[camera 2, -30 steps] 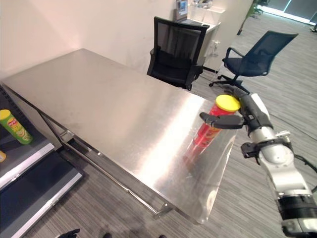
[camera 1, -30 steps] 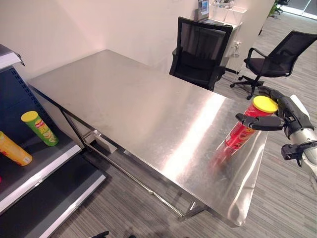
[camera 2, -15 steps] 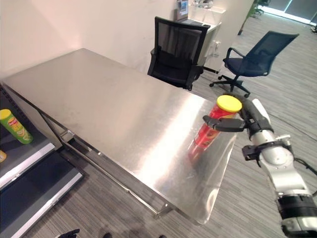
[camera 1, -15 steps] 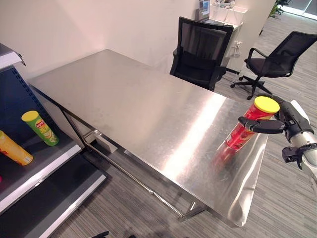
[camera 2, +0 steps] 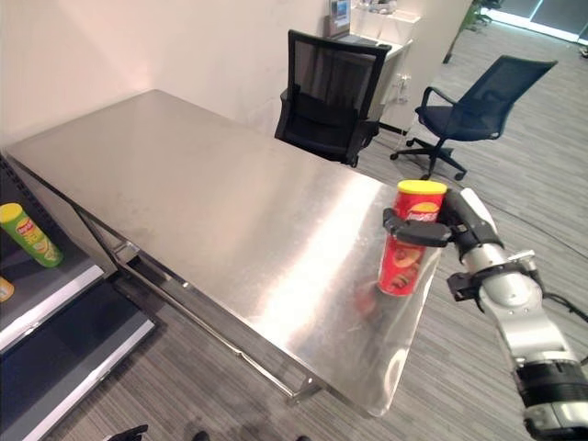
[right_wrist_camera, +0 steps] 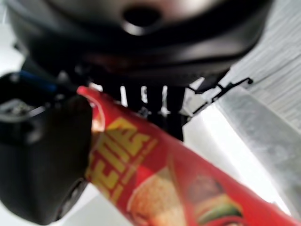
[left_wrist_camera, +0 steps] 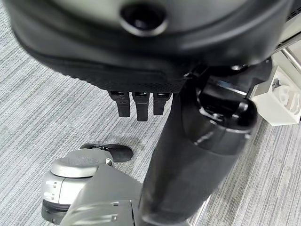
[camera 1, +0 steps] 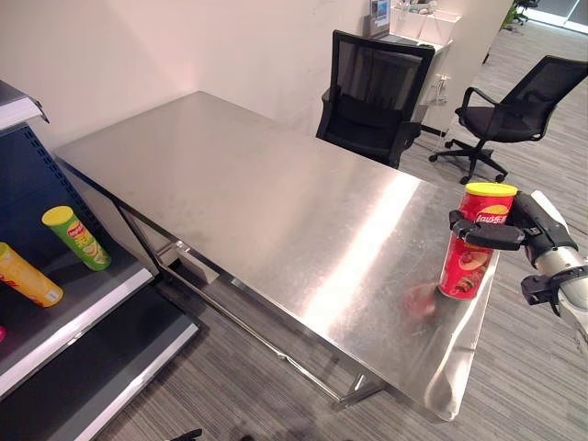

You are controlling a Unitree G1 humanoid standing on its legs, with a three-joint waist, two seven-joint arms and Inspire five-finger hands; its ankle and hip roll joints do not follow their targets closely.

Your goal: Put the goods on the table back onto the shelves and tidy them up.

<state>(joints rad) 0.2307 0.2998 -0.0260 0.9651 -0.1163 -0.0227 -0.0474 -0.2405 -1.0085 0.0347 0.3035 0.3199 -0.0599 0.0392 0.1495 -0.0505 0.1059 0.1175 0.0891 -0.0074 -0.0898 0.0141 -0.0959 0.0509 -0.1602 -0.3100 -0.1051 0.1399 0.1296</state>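
A red chip can [camera 1: 473, 241] with a yellow lid stands upright at the right end of the steel table [camera 1: 257, 202], close to its edge. My right hand [camera 1: 530, 226] comes in from the right and is shut on the can's upper part, thumb across the front and fingers behind. Up close in the right wrist view, the red can [right_wrist_camera: 155, 174] runs between the thumb [right_wrist_camera: 42, 155] and the fingers. On the shelf [camera 1: 69, 299] at the left stand a green can [camera 1: 75, 237] and an orange can [camera 1: 28, 276]. My left hand [left_wrist_camera: 136, 103] hangs over the floor with relaxed fingers, holding nothing.
A black office chair [camera 1: 372, 96] stands against the table's far side, and a second chair [camera 1: 514, 106] sits further right on the carpet. A lower shelf board [camera 1: 110, 372] lies under the cans. A white cabinet [camera 1: 413, 23] stands by the wall.
The red can leaned with its top towards my right hand; now it stands upright and a little lower at the table's right edge. The hand has stayed on it.
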